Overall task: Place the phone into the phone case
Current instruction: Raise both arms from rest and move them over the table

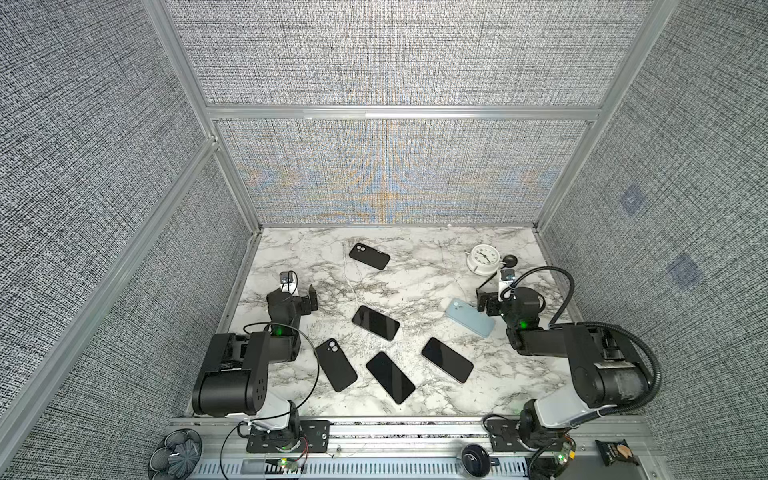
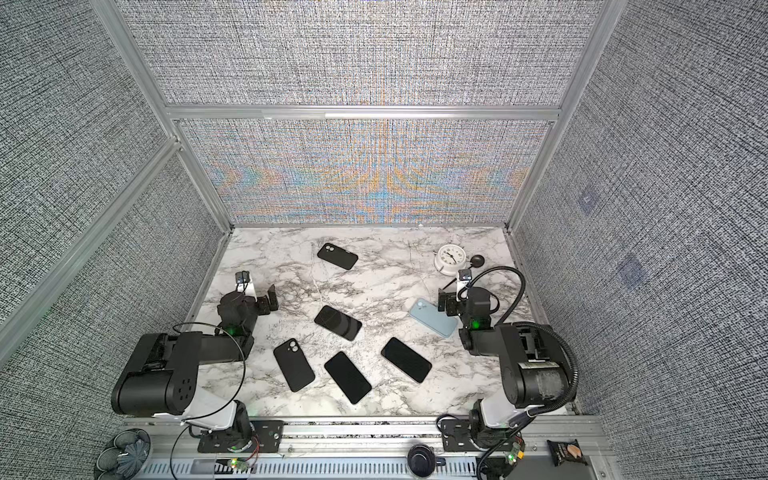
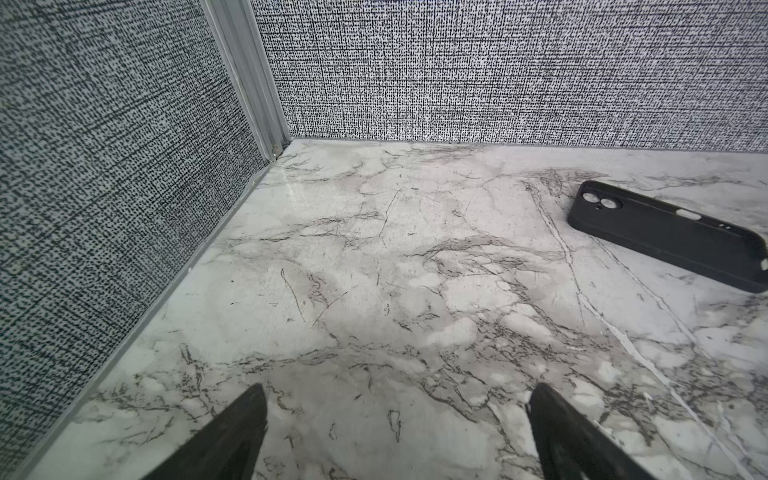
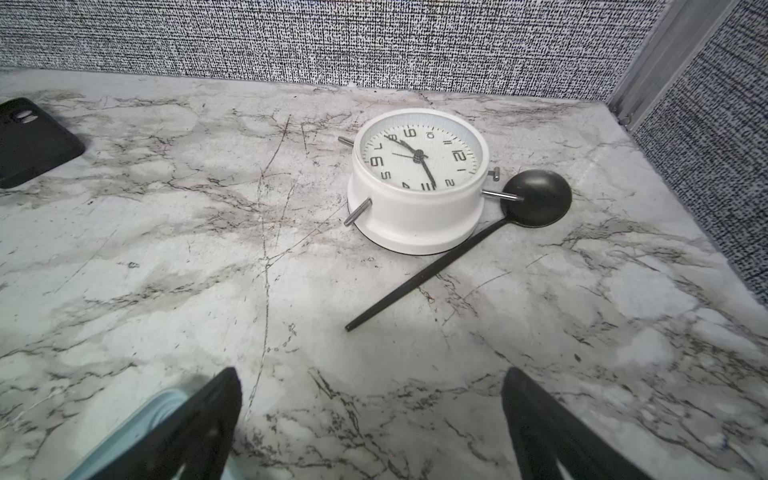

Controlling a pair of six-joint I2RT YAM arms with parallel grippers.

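Note:
Three dark phones lie screen-up mid-table: one, one, one. A light blue phone case lies beside my right gripper; its corner shows under one finger. An empty black phone case lies at the back, also seen as the black phone case. A second black case-like piece lies near the left arm. My left gripper hovers at the left over bare marble. Left gripper and right gripper are both open and hold nothing.
A white alarm clock lies face-up at the back right with a black spoon against it. Fabric walls with metal posts close in the marble table on three sides.

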